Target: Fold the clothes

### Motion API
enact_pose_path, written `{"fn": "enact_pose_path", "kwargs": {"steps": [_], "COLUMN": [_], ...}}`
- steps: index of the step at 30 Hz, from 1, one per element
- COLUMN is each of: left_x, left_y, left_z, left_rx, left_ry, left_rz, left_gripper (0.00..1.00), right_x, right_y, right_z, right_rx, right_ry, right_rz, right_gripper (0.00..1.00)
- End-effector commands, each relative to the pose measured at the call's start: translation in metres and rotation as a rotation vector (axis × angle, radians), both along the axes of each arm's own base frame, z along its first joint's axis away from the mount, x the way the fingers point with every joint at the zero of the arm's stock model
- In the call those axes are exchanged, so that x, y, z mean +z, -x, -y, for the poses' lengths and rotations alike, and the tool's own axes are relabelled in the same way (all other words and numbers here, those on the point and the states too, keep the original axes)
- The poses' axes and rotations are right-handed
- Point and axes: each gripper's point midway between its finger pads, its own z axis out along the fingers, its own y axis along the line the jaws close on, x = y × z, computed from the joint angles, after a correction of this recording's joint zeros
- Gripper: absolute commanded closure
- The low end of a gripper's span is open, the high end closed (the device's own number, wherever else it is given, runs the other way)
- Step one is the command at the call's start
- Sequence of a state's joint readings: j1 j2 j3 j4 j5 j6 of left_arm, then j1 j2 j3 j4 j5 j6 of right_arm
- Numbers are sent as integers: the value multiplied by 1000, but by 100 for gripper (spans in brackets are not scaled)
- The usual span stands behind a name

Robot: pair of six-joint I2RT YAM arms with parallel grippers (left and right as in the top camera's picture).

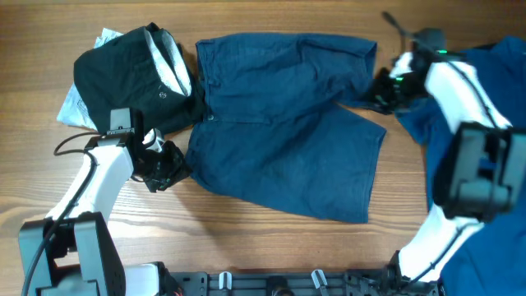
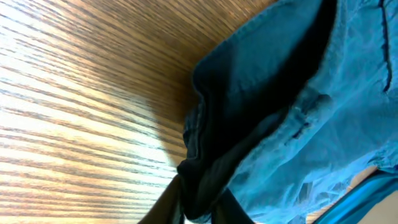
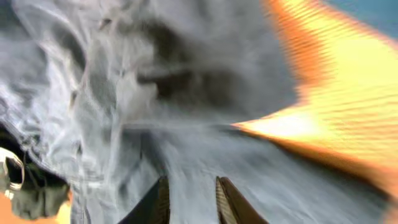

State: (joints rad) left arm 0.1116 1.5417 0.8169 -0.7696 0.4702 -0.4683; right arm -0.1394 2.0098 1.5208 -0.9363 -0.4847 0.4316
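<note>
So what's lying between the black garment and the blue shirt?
The shorts, spread flat on the table, as the overhead view shows.

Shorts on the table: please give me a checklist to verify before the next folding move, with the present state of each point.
1. Shorts spread flat on the table: ok, both legs lie open.
2. Left gripper holding the waistband corner: ok, the left wrist view shows fabric pinched between its fingers.
3. Right gripper holding the upper leg hem: cannot tell, its wrist view is blurred.
4. Black garment apart from the shorts: not ok, it touches the waistband.
5. Blue shirt apart from the right gripper: cannot tell, the arm covers that spot.
</note>
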Motion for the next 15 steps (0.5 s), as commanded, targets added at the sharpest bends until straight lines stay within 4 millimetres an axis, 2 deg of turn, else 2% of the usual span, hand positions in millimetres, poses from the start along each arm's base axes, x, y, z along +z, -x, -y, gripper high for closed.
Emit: {"fn": "enact_pose_path", "kwargs": {"steps": [1,3,5,8,10,12,15], "left_x": [22,36,48,72,94,113,127], "left_y": [-9,-10,-10,-10,-8,-4,2], "left_z": [3,3,2,-7,-10,-12,-11], "left_rx": [-19,-41,-61,-58,-69,-63,-61], "left_ry": [18,8,-11,-81,-124,-149,-157], "left_rz": [90,149,204,305,397,471,522], "left_gripper": [91,94,96,96,96,96,94], "right_x": [76,108,126,136,126,104,65], "right_y": [14,29,41,77,103,128,161], "right_z": [26,28,27,21,16,9,1], "right_rx": [73,67,66,53,54,64,79], "right_ry": [75,100,127,168,172,150,108], "right_rz": [185,241,269,217,136,35,-106], "right_gripper": [70,67,65,53,47,44,44]}}
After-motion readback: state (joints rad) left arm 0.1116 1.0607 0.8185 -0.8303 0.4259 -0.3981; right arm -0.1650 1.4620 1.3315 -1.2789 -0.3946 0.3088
